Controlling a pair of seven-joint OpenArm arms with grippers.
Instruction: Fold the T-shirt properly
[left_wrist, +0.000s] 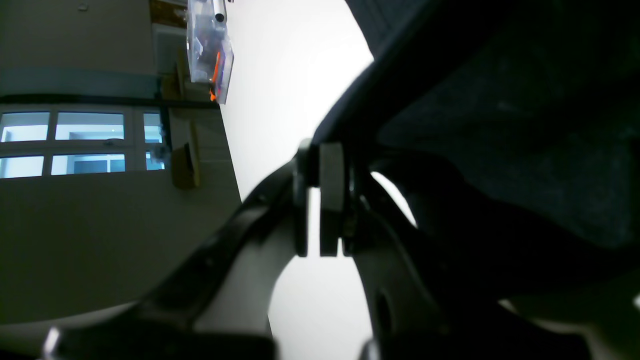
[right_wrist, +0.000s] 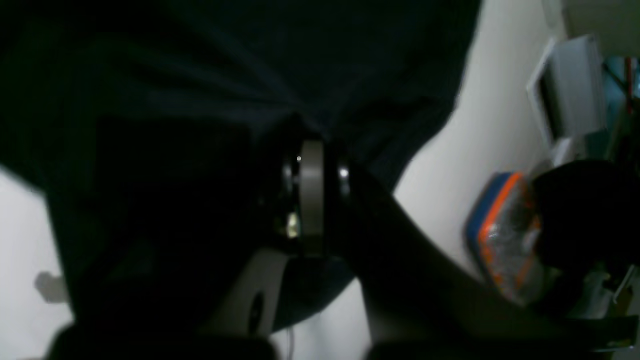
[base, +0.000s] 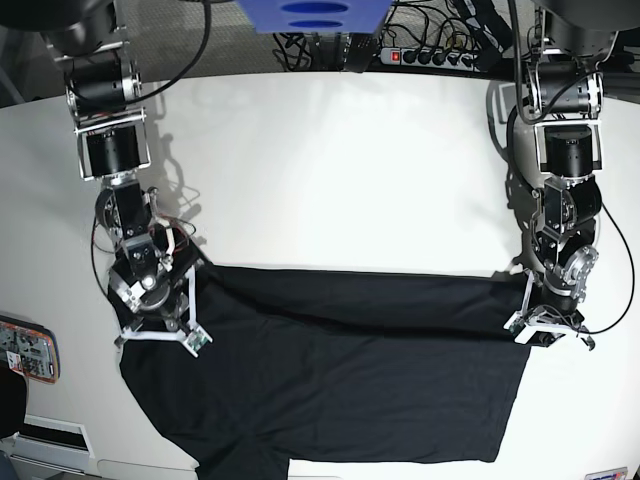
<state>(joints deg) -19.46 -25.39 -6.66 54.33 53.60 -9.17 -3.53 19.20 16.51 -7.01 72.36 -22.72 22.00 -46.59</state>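
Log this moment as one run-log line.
stage: fold underway | T-shirt: on white table, top edge stretched between arms | left gripper: shut on T-shirt | right gripper: shut on T-shirt

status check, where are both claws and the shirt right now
Left claw shut on the T-shirt edge. Right claw shut on the opposite edge. Shirt stretched between them over the white table. Nothing in the way.

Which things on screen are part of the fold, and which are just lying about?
Part of the job:
- T-shirt, black, spread on the white table
- left gripper, shut on its edge
- right gripper, shut on the opposite edge

Lying about:
- power strip and cables at the far edge
- blue object at the top
- orange-and-blue packet by the near corner
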